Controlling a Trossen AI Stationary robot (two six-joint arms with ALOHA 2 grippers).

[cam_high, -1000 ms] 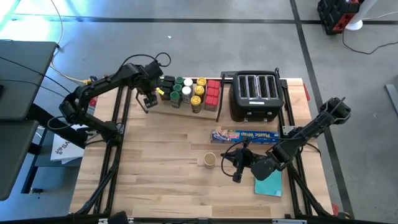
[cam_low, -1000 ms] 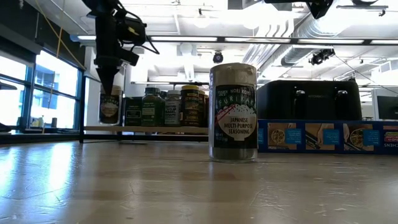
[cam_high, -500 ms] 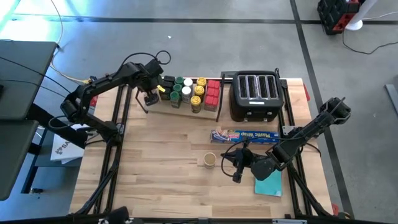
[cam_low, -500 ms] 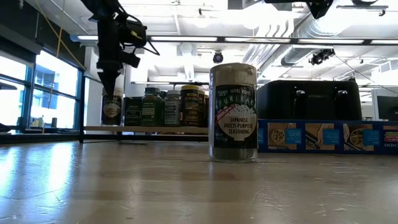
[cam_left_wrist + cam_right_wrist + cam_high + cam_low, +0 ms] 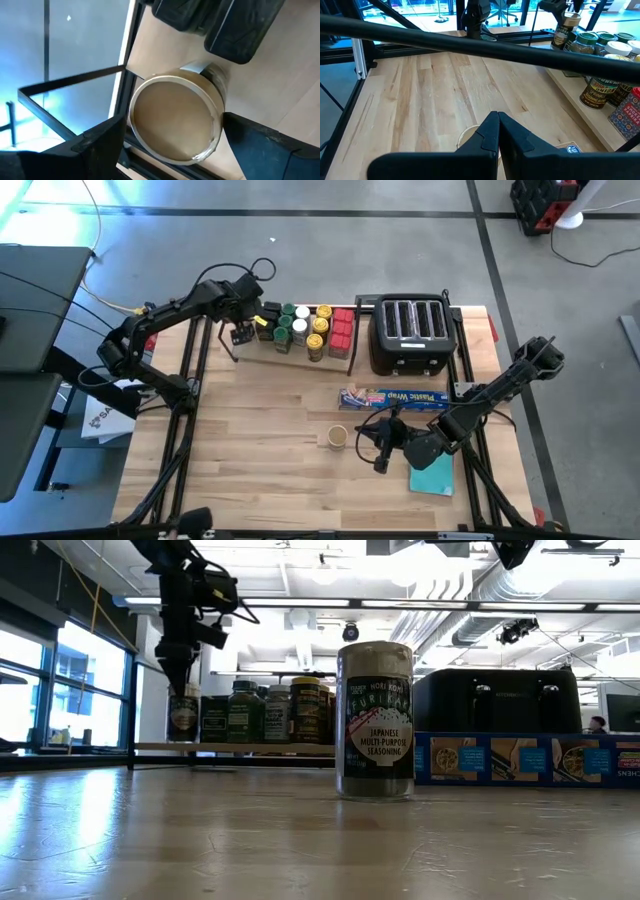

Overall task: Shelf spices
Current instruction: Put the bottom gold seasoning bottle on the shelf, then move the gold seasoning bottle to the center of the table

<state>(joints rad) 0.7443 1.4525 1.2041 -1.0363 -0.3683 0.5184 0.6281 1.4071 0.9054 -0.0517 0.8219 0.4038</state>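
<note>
My left gripper hangs over the left end of the shelf, fingers spread wide and gripping nothing. Straight below it stands a jar with a tan lid, upright on the pale board at the shelf's left corner, one finger on each side of it and clear of it. In the low view that jar is the leftmost of the row; its label is too small for me to read.

The other spices stand packed along the shelf: jars with green, white and yellow lids, then red tins at the right end. One yellow-lidded jar shows part of a word, "SPRINKL".

One jar is off the shelf, alone on the table near the front, reading "NORI KOMI FURIKAKE, JAPANESE MULTI-PURPOSE SEASONING".

My right gripper hangs well above the table just beside that jar, fingers clenched together on nothing. Behind it lies the blue box marked "Plastic Wrap", then the toaster
</note>
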